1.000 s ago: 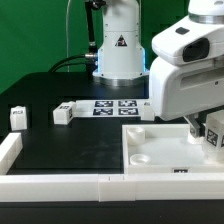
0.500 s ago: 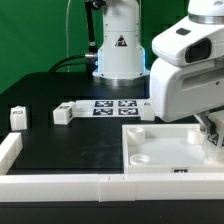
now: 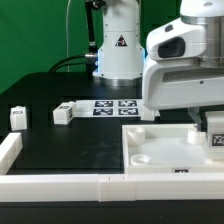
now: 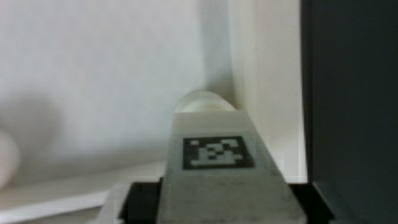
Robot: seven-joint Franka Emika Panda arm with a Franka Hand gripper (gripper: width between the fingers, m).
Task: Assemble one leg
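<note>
My gripper point(image 3: 211, 126) is shut on a leg point(image 3: 215, 139), a small white block with a black-and-white tag. I hold it over the right side of the large white square panel point(image 3: 160, 150), close to its surface. In the wrist view the leg point(image 4: 217, 150) stands between my dark fingers point(image 4: 150, 200), its tip pointing at the panel's white corner region point(image 4: 107, 90). Whether the tip touches the panel is not clear. Two more legs point(image 3: 18, 118) point(image 3: 63, 114) lie on the black table at the exterior view's left.
The marker board point(image 3: 112, 106) lies in front of the robot base point(image 3: 118, 50). Long white rails run along the front edge point(image 3: 60, 185) and the left side point(image 3: 8, 150). The panel has a round socket point(image 3: 141, 158) near its front left corner.
The wrist housing has shifted toward the exterior view's left and turned. The leg stays in the gripper over the panel's right side, now with its tag facing the camera.
</note>
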